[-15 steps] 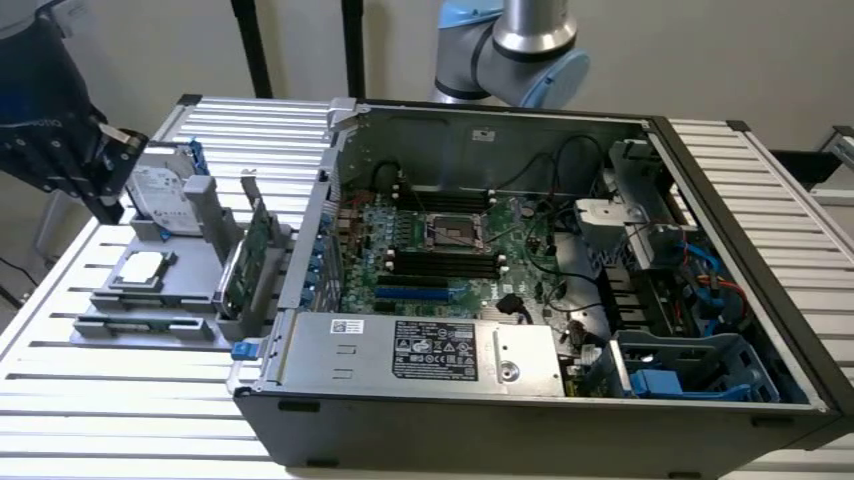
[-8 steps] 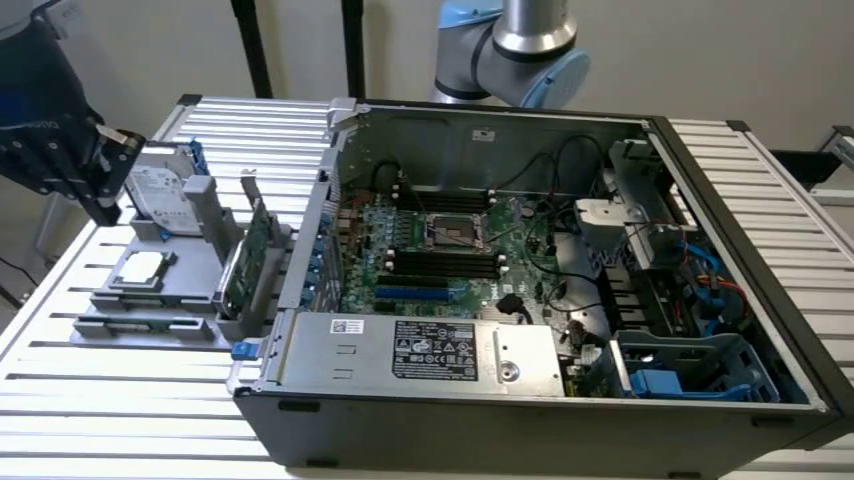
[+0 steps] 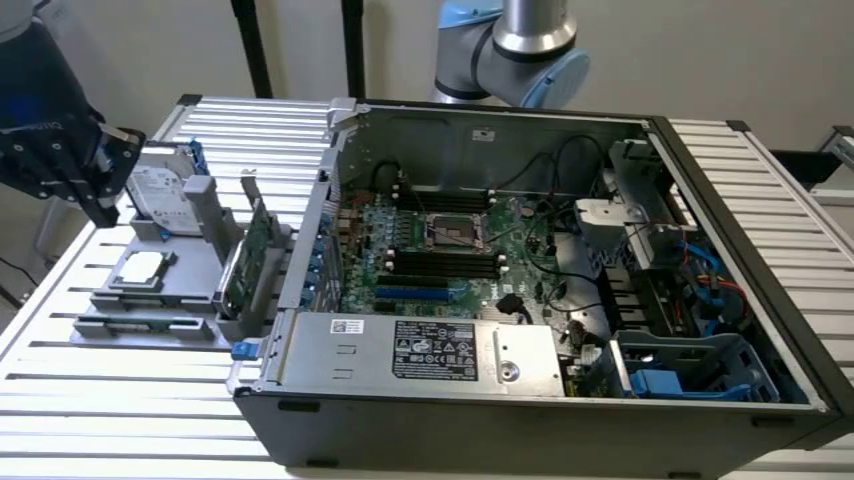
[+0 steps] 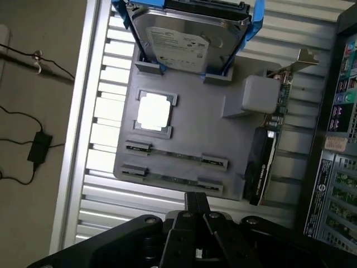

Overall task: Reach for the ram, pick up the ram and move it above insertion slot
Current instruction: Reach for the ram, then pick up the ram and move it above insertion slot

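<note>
The ram (image 4: 172,179) rests in the gray tray (image 4: 212,134) — near the jaws, untouched.

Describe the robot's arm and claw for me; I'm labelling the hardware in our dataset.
The arm is a silver-grey metal tube with rounded joints capped in light blue. The claw is matte black, built of flat, angular plates with small round pivot pins, tapering to a narrow tip. No markings are legible on either.

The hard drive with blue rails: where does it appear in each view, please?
Exterior view: the hard drive stands at the exterior view's left, on the gray tray outside the computer case.
Wrist view: it stands at the tray's end.
Shared landmark: the processor beside it.
</note>
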